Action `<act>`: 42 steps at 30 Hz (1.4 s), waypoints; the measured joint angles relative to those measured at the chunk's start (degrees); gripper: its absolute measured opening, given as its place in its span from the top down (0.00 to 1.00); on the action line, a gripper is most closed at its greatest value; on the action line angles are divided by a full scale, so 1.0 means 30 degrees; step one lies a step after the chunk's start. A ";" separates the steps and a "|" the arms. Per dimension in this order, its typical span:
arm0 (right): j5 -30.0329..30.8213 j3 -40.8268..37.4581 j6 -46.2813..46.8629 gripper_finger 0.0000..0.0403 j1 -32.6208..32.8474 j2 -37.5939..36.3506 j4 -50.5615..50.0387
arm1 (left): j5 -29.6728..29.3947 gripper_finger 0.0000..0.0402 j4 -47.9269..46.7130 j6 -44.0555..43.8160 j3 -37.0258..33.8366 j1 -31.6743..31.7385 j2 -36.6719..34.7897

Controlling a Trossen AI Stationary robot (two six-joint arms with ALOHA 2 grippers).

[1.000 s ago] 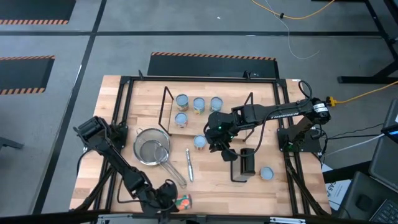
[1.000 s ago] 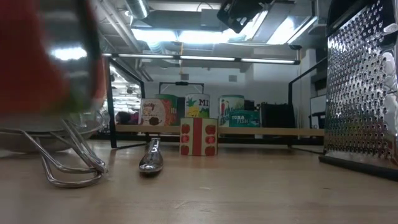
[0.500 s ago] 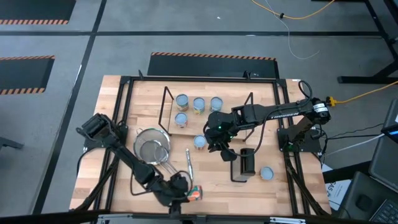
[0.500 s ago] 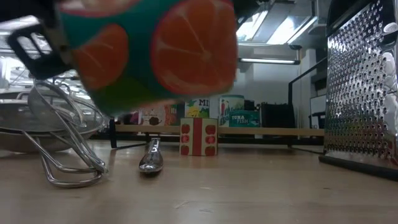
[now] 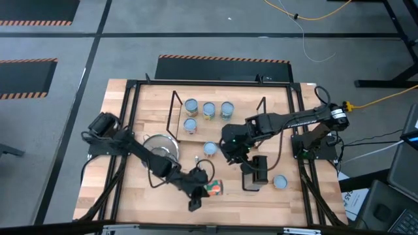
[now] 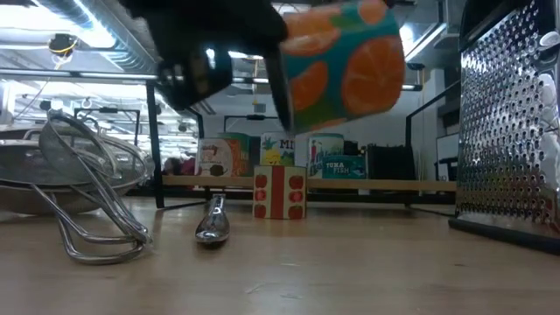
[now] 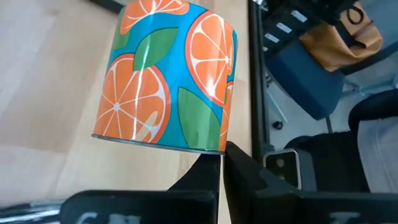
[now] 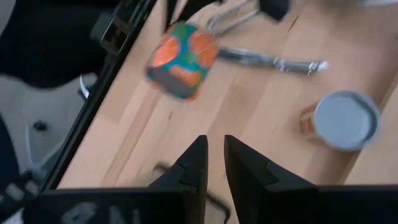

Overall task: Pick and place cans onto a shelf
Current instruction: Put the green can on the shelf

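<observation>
While the strainer (image 5: 160, 151) lies at the left of the wooden surface (image 5: 287, 196), the left pincer (image 5: 201, 187) is clamped on an orange-patterned can (image 5: 214, 188), held clear of the surface near its front edge. On the shelf (image 5: 215, 125) behind sit four cans (image 5: 208, 109). One more can (image 5: 209, 149) stands in front of the shelf, just beside the right pincer (image 5: 230, 156), whose fingers stand slightly apart, holding nothing. Another can (image 5: 279, 181) sits right of the grater (image 5: 258, 171).
</observation>
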 joint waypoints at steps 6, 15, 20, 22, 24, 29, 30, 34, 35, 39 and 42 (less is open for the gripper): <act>-0.0030 -0.0769 -0.1694 0.86 0.0594 -0.0983 -0.0481 | 0.1521 1.00 -0.0090 -0.0969 -0.0007 0.1001 -0.0044; -0.0439 -0.3602 -0.1769 0.86 0.0944 -0.1249 0.4778 | 0.2934 1.00 -0.0190 -0.3579 -0.0007 0.2159 -0.0044; -0.0605 -0.4414 -0.1965 0.86 0.0962 -0.1179 0.6891 | 0.3094 1.00 -0.0240 -0.3735 -0.0007 0.2456 -0.0044; -0.0354 -0.4885 -0.1930 0.86 0.0962 -0.1192 0.7454 | 0.3095 1.00 -0.0329 -0.3803 -0.0007 0.2559 -0.0044; 0.0556 -0.5352 -0.1936 0.86 0.0962 -0.1140 0.8151 | 0.3088 1.00 -0.0569 -0.3808 -0.0007 0.2660 -0.0044; 0.1355 -0.5843 -0.1944 0.86 0.0955 -0.1016 0.9173 | 0.3086 1.00 -0.1683 -0.3840 -0.0021 0.2829 -0.0044; 0.1362 -0.5843 -0.1944 0.86 0.0955 -0.0924 0.9346 | 0.3088 1.00 -0.1956 -0.3841 -0.0021 0.2865 -0.0044; 0.1355 -0.5843 -0.1944 0.86 0.0955 -0.0375 1.0077 | 0.3052 1.00 -0.2976 -0.3869 -0.0029 0.2948 -0.0044; 0.1362 -0.5843 -0.1944 0.86 0.0955 -0.0206 1.0167 | 0.3038 1.00 -0.3131 -0.3875 -0.0036 0.2977 -0.0044; 0.1355 -0.5843 -0.1944 0.86 0.0948 0.0582 1.0592 | 0.3073 1.00 -0.3792 -0.4184 -0.0036 0.2978 -0.0044; 0.1341 -0.5843 -0.1944 0.86 0.0955 0.1161 1.0671 | 0.3139 1.00 -0.4036 -0.4233 -0.0036 0.2978 -0.0044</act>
